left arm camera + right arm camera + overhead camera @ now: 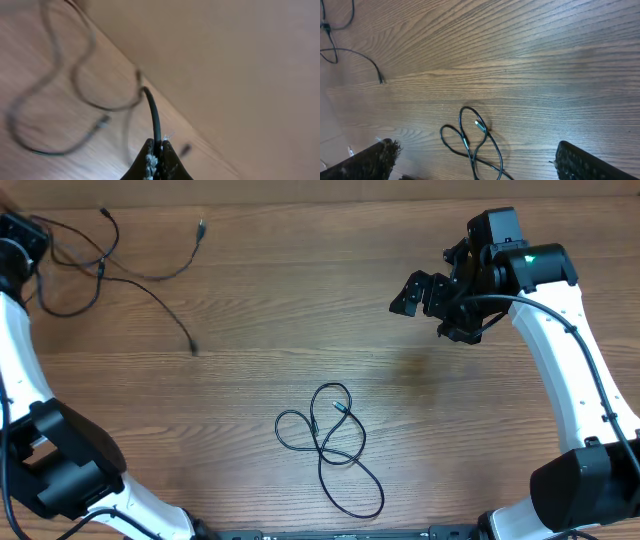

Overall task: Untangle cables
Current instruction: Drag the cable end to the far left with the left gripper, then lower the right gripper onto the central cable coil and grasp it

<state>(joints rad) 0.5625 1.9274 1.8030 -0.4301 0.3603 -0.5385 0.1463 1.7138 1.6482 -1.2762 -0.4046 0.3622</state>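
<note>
Cables under report: several thin black cords, lying in two groups. My left gripper (156,146) is clamping one cord (152,112) between fingers pressed tight together. The cord is rising straight out of the fingertips, then bending away into loose curves on the table (300,320) beyond them. More loops and a small plug end (102,121) are lying just past that bend. They are blurred in the left wrist view, so I am not stating how many cords are crossing there. From overhead, this group (130,270) is spreading away from the left gripper toward the right gripper's side in long open curves, not in a tight knot.

My right gripper (435,310) is hanging over bare wood with its fingers (377,157) wide apart, holding nothing. One more cable (330,448) is lying well apart from both grippers, ahead of the right one in its wrist view. It is looping over itself in several crossings, with a pale-tipped plug (480,126) inside the loops.

Judgement: the bundle is looking largely separated. The looped cable and the crossings near the left gripper are appearing as the work left.

No brand, label or legible writing is showing anywhere.
</note>
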